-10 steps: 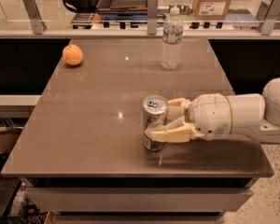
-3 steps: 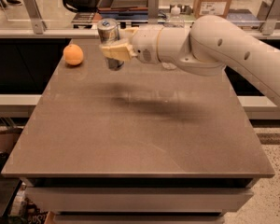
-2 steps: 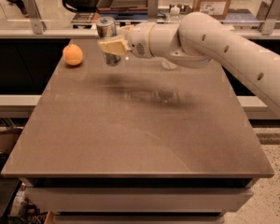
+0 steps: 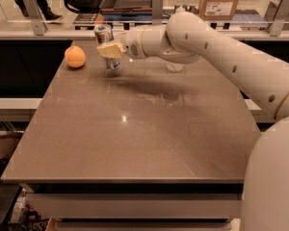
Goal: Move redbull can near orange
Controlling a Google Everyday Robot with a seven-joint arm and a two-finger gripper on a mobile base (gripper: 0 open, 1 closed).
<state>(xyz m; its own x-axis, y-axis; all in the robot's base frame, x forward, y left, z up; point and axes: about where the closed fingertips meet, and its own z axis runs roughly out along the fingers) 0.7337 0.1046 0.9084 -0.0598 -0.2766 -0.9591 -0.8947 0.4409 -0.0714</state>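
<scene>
Can (image 4: 104,35), pinched between the fingers of the hand (image 4: 110,50): edges closer to the orange (image 4: 75,57) than a moment ago, now near it on its arm side, slightly tilted, contact with the surface (image 4: 135,129) unclear; setting down and release likely remain.

Brown-grey table top (image 4: 135,138) fills the middle of the frame, with the arm's shadow across its far half. The orange (image 4: 75,57) rests on it, upper left. A clear bottle base (image 4: 174,67) stands at upper centre, mostly hidden by the arm. The gripper (image 4: 109,50) is over the far edge, clamped on the redbull can (image 4: 104,33), right of the orange and apart from it. Can't tell if the can touches the top.
</scene>
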